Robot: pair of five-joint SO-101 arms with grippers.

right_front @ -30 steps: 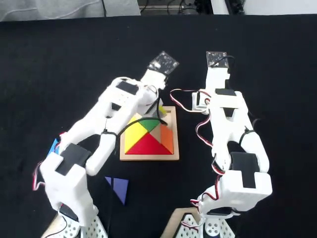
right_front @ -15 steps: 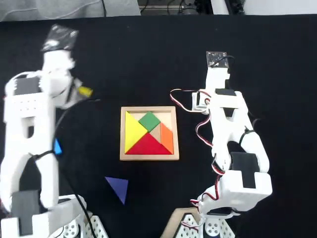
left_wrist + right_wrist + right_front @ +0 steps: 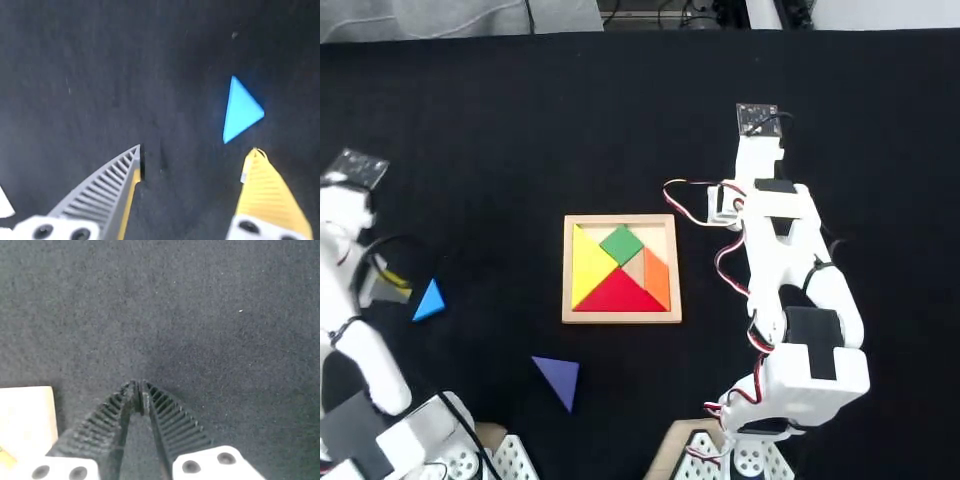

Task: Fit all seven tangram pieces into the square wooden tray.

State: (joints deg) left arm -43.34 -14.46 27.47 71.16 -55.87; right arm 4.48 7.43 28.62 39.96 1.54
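The left gripper [image 3: 196, 149] has its fingers spread just beside the light-blue triangle [image 3: 241, 111] (flat on the black desk [image 3: 100, 75]), while the right gripper [image 3: 137, 385] is closed, empty.

Even light comes from above onto the black cloth [image 3: 500, 130], which swallows nearly every shadow. My white right arm [image 3: 785, 260] glares against it. By my left pincer [image 3: 196, 149] the blue triangle [image 3: 241, 111] glows bright; ahead of my right pincer [image 3: 138, 386] a faint dark patch of shadow lies on the cloth.
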